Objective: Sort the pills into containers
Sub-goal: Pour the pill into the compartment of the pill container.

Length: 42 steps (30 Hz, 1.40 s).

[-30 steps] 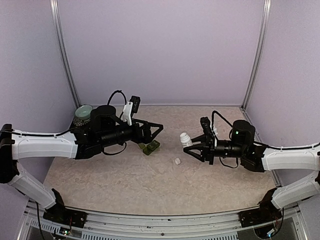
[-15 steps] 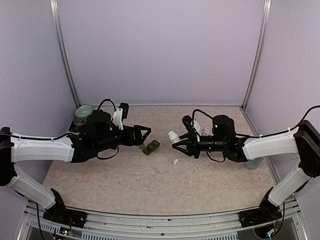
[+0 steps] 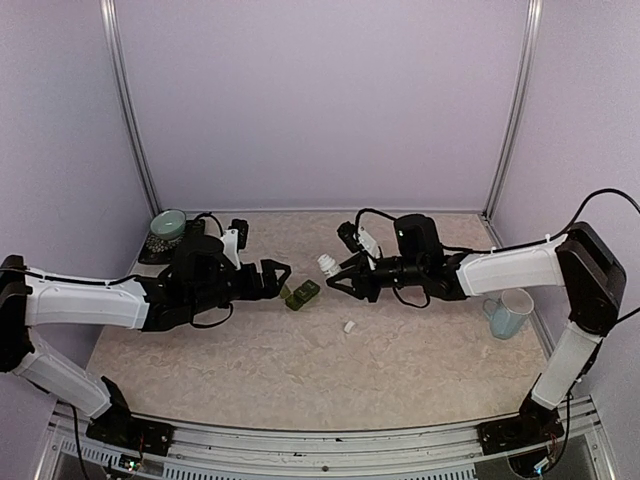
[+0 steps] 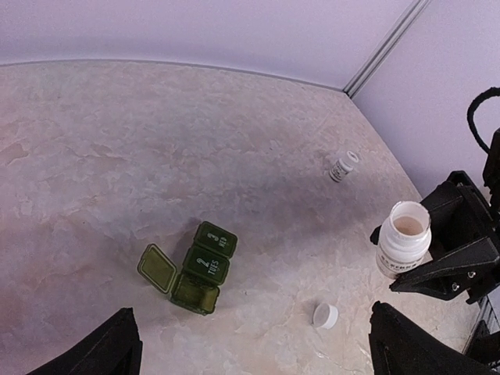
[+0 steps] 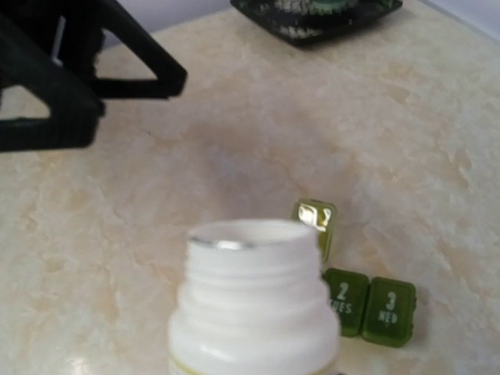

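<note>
The containers are a dark green strip of three compartments on the table. In the left wrist view the end compartment's lid is open and the ones marked 2 and 3 are shut. They also show in the right wrist view. My right gripper is shut on an uncapped white pill bottle, held tilted to the left above the table just right of the strip. My left gripper is open and empty, just left of the strip. No loose pills show.
The bottle's white cap lies on the table in front of the strip. A second small bottle stands further back. A pale green bowl on a dark tray stands at the back left. A pale blue mug stands at the right.
My right gripper has carried the open bottle leftward, close to the strip. My left gripper has drawn back to the left. The mug, hidden before by the right arm, now shows.
</note>
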Each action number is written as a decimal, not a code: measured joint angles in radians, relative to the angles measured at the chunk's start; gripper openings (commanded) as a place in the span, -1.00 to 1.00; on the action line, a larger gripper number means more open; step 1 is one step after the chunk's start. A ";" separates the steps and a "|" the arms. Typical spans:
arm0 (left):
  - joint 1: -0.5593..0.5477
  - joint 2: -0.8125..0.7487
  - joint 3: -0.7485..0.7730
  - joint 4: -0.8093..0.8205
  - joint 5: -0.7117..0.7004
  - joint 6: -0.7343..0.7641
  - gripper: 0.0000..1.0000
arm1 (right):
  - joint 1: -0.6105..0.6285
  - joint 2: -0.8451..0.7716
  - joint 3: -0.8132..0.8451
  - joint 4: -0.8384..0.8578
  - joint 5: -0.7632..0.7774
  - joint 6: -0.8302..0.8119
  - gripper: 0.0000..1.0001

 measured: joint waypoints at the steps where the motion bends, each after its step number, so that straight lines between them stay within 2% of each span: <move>1: 0.000 0.001 -0.003 0.000 -0.008 -0.004 0.98 | 0.000 0.016 0.020 -0.020 0.001 -0.005 -1.00; 18: 0.048 0.004 -0.017 0.000 -0.074 -0.047 0.98 | 0.006 0.164 0.171 -0.218 0.011 -0.057 -1.00; 42: 0.097 -0.097 -0.156 0.021 -0.127 -0.076 0.98 | 0.047 0.317 0.349 -0.414 0.118 -0.140 -1.00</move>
